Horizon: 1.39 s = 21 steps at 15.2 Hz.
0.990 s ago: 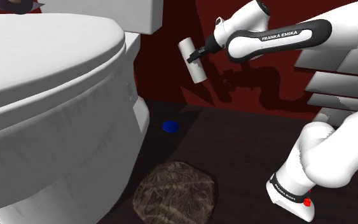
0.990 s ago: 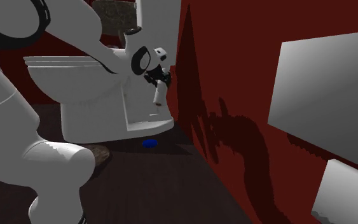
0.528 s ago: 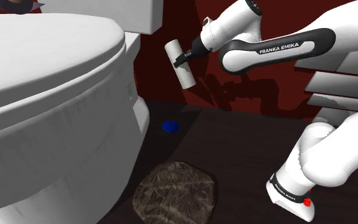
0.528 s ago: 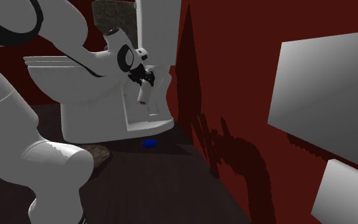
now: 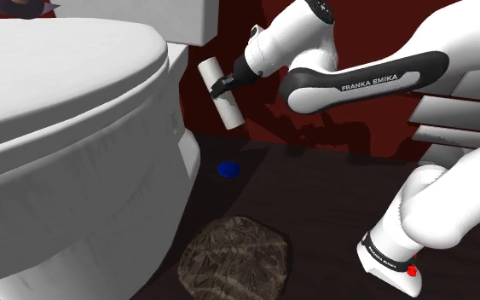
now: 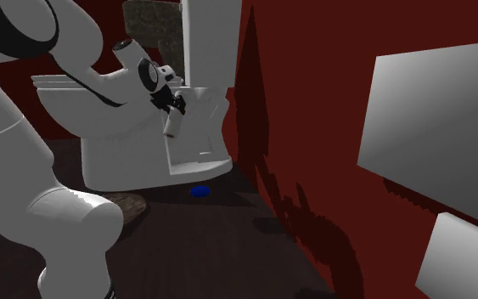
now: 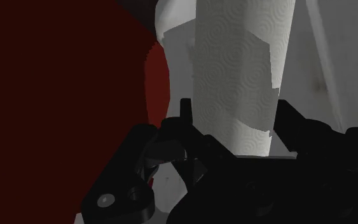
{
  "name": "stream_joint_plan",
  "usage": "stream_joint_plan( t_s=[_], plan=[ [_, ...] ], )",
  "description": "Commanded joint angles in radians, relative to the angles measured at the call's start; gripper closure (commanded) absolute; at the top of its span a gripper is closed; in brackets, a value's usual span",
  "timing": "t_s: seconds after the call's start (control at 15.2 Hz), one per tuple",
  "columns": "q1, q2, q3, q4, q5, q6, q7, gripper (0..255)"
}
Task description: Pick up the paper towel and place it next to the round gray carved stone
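A white paper towel roll (image 5: 218, 95) hangs in the air, tilted, close beside the toilet tank. My gripper (image 5: 228, 83) is shut on it near its upper part. In the second exterior view the roll (image 6: 175, 125) hangs below the gripper (image 6: 174, 104) in front of the toilet's side. The wrist view has the embossed roll (image 7: 241, 76) clasped between the black fingers (image 7: 171, 137). A round carved grey-brown stone (image 5: 236, 260) lies on the dark floor at the toilet's foot, well below the roll; in the second exterior view the stone (image 6: 132, 204) is partly hidden by my arm.
A large white toilet (image 5: 67, 128) takes up the shoulder view's left. A small blue disc (image 5: 228, 169) lies on the floor near the red wall (image 5: 332, 128). A mottled stone-like thing (image 6: 152, 21) shows beside the tank, beyond the toilet. White panels (image 6: 432, 110) hang on the wall.
My gripper has carried the roll toward the shoulder view's left, away from the red wall and closer to the toilet tank. The stone and blue disc have not moved.
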State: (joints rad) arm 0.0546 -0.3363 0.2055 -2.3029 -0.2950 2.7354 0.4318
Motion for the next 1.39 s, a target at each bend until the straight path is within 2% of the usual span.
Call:
stream_joint_plan(
  t_s=[0.0,0.07,0.79,1.32],
  plan=[
    [-0.016,0.017,0.068,0.029,-0.042,-0.023,0.088,255],
    [-0.023,0.028,0.097,0.045,-0.061,-0.034,0.123,255],
    [-0.095,0.072,0.154,-0.049,-0.184,0.101,0.249,255],
    [-0.192,0.121,0.229,-0.092,-0.343,0.192,0.401,255]
  ],
)
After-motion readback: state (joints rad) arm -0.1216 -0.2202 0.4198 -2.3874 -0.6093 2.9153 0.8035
